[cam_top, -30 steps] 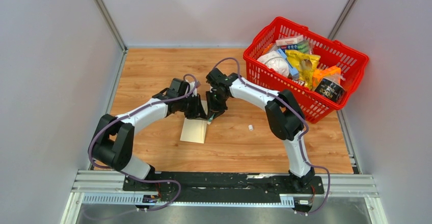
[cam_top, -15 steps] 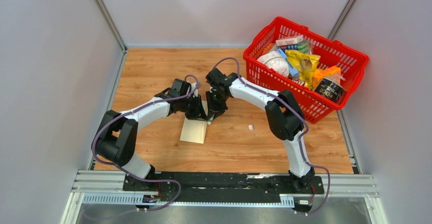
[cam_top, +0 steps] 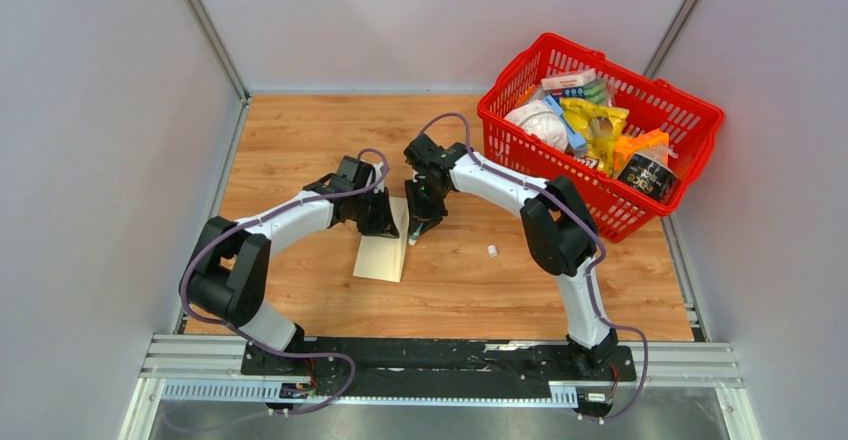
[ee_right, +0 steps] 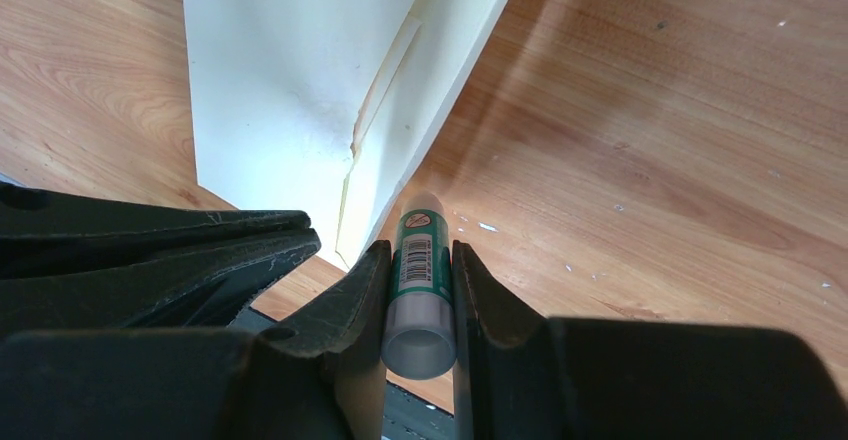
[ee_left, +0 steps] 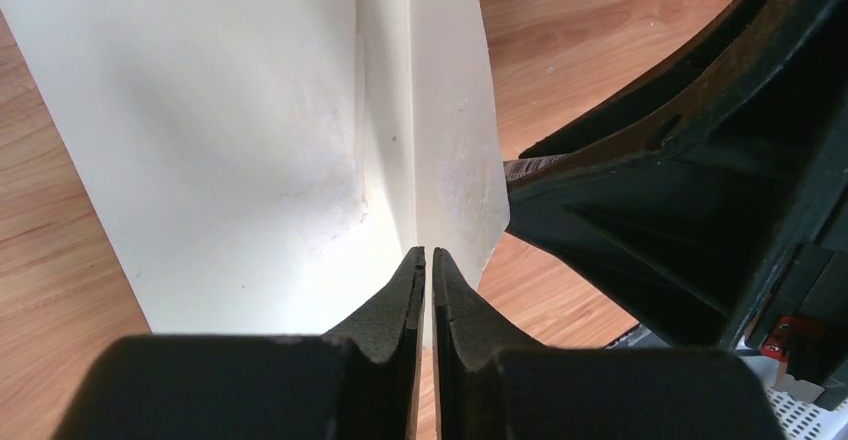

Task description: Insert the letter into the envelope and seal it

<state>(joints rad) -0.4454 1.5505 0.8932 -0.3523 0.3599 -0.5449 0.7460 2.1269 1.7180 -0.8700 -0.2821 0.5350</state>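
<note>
My L gripper [ee_left: 428,260] is shut on nothing near the raised flap of the envelope [ee_left: 230,110] at 12 o'clock, my R gripper [ee_right: 420,250] at its 3 o'clock clamps a glue stick [ee_right: 418,285], tip just beside that flap, red basket [cam_top: 690,110] at 2 o'clock.

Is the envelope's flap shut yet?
Open: the flap is raised off the envelope.

Pale cream envelope [cam_top: 381,256] on table [cam_top: 300,140], flap up
</note>
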